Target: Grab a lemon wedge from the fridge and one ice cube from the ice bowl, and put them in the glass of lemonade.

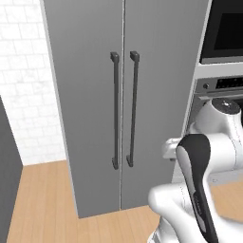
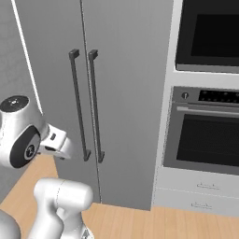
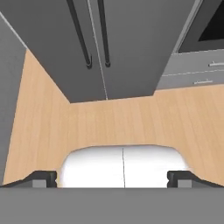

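Straight ahead of my base I see the tall matte grey two-door fridge point(image 1: 95, 95), both doors closed and meeting at a thin seam between two long dark vertical bar handles point(image 1: 124, 110), with a black wall oven point(image 2: 207, 130) stacked just to its right and a white tiled wall point(image 1: 26, 80) to its left. Bare light wooden floor point(image 3: 131, 122) lies open between me and the fridge's bottom edge. My white arm is folded up near the base, hand tipped down toward the floor, and the gripper point(image 3: 112, 178) has its two dark fingertips point(image 3: 41, 178) spread wide apart with nothing between them.
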Tool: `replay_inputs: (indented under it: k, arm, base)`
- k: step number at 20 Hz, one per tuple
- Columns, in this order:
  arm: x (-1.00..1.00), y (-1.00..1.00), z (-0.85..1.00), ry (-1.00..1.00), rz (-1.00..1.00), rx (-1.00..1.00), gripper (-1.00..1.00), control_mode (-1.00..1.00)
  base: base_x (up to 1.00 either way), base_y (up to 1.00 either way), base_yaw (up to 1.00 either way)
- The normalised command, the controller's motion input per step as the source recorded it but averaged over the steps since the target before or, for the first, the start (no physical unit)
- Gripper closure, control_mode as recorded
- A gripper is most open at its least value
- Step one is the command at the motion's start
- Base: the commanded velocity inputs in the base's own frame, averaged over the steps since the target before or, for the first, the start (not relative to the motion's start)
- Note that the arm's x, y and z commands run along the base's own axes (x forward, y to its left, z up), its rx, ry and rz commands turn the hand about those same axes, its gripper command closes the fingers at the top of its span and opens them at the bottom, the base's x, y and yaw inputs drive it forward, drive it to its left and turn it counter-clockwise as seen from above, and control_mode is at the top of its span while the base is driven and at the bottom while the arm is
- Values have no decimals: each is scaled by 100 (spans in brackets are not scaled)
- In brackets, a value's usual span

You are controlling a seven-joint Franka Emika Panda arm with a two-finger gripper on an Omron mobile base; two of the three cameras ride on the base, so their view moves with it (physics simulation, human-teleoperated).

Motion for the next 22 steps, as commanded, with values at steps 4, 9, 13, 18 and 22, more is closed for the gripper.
replay_inputs:
  k: [4,9,13,18,22]
  arm:
    - [9,-1,51,-49,0,0,-100,-100]
    - [86,0,30,-33,0,0,-100,-100]
    - [100,5,4,-16,0,0,-100,-100]
    - [100,0,-6,-1,0,0,-100,-100]
    - [99,0,-7,0,0,0,-100,-100]
  base:
    - [0,0,0]
    - [0,0,0]
    - [0,0,0]
    - [0,0,0]
    - [0,0,0]
